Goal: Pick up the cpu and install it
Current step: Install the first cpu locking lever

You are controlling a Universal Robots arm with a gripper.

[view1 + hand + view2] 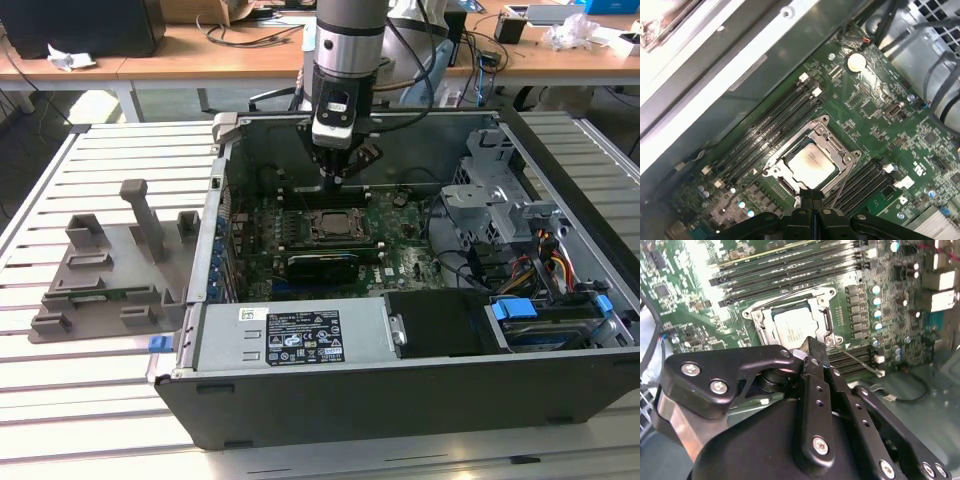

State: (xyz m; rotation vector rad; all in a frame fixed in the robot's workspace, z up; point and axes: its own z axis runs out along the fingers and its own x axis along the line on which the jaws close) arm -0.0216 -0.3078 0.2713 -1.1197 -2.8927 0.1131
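The cpu (pixel 812 164), a flat square chip with a dull silver top, lies in the motherboard socket (pixel 836 145), inside the socket's metal frame. It is also seen in the second wrist view, cpu (pixel 791 330), and in the exterior view, cpu (pixel 331 226). My gripper (pixel 334 180) hangs a little above the socket, toward the case's back wall. Its fingers are shut together with nothing between them in both wrist views, gripper (pixel 811 201), gripper (pixel 810 346).
The open computer case (pixel 400 400) lies on a slatted white table. A grey plastic tray (pixel 100 270) stands at the exterior view's left. Memory slots (pixel 767 130) run beside the socket. A power supply (pixel 290 335), a drive cage (pixel 490 190) and cables (pixel 545 260) surround the board.
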